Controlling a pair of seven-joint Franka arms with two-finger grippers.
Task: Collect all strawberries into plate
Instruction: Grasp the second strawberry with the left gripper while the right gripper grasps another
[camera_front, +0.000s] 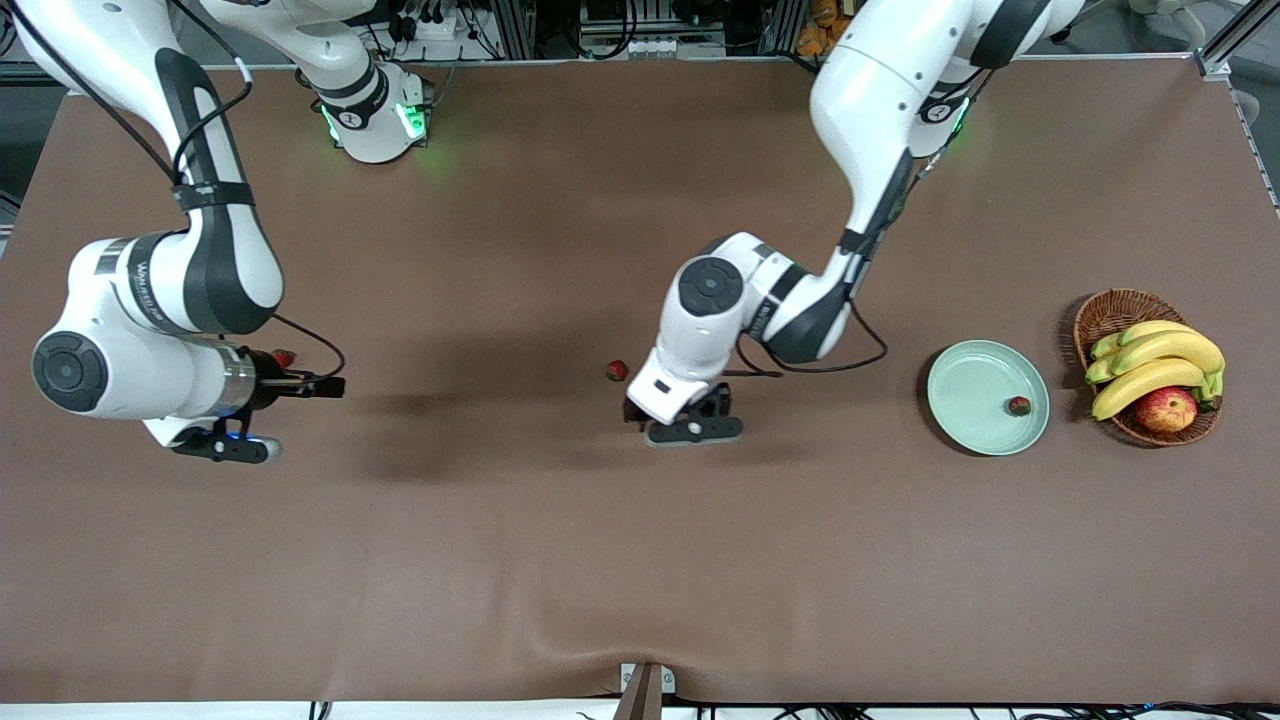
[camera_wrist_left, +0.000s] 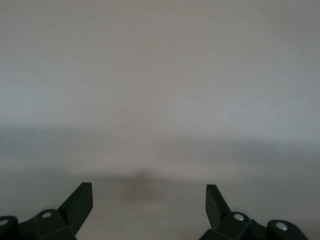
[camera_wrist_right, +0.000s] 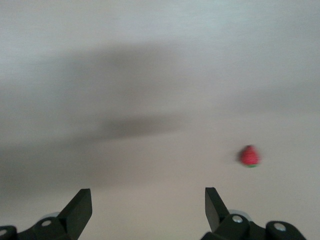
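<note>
Hovering spread over bare bench, the left claw (camera_front: 690, 412) has a strawberry (camera_front: 617, 371) at its ten o'clock; descending straight would miss it. One berry (camera_front: 1019, 405) sits in the plate (camera_front: 975, 375); the right claw (camera_front: 300, 385) waits spread near another (camera_front: 284, 357).

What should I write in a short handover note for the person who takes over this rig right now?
Left gripper: open, empty, low over the bare brown table near its middle.
Right gripper: open, empty, over the right arm's end of the table.
Done: one small red strawberry with a green cap lies in the round pale mint-green plate, which stands beside the brown wicker basket of bananas and an apple.
Left: two strawberries on the table. One lies beside the left gripper; the other lies by the right gripper and is partly hidden by the arm.
</note>
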